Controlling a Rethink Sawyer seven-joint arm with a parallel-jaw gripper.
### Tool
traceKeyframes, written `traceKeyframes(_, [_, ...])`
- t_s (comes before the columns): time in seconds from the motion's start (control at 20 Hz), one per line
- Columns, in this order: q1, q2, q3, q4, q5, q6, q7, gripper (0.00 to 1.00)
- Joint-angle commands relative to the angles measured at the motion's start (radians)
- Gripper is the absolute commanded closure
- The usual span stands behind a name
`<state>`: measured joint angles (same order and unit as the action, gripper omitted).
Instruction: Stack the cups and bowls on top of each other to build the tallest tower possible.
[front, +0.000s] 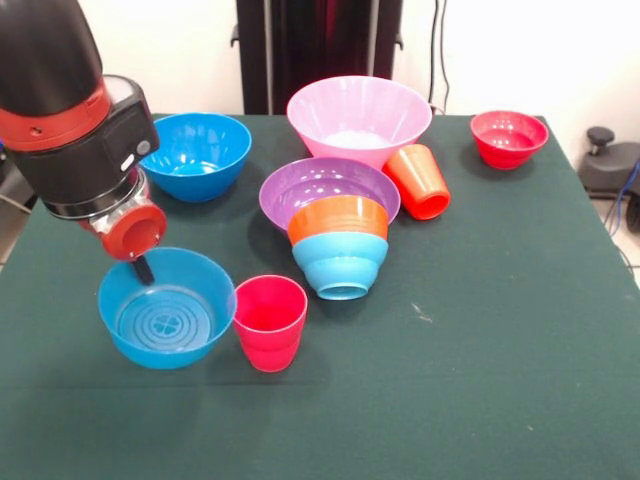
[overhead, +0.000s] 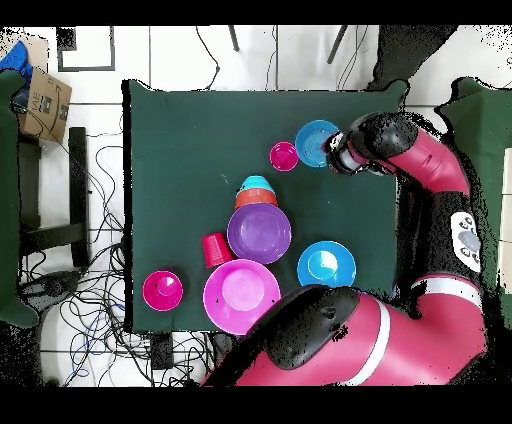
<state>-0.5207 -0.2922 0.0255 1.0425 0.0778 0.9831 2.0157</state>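
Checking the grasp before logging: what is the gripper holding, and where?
Cannot be told: the gripper reaches down at the far rim of the small blue plastic bowl, but only one fingertip can be seen, just inside the rim.

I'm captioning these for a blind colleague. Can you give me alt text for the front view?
A red and black robot arm reaches down over a small blue bowl on a dark green table, with a pinkish-red cup upright beside it. Behind, an orange bowl stacked on a light-blue bowl leans against a purple bowl.
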Motion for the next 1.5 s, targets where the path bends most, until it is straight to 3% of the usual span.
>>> traceKeyframes(0.05, [0.014,-0.039,0.058,0.003,0.050,0.131,0.102,1.00])
traceKeyframes(0.6, [0.055,-0.101,0.039,0.053,0.133,0.163,0.189,1.00])
traceKeyframes(0.95, [0.093,-0.155,0.013,0.172,0.180,0.080,0.218,1.00])
traceKeyframes(1.5, [0.177,-0.179,-0.037,0.279,0.209,-0.035,0.263,1.00])
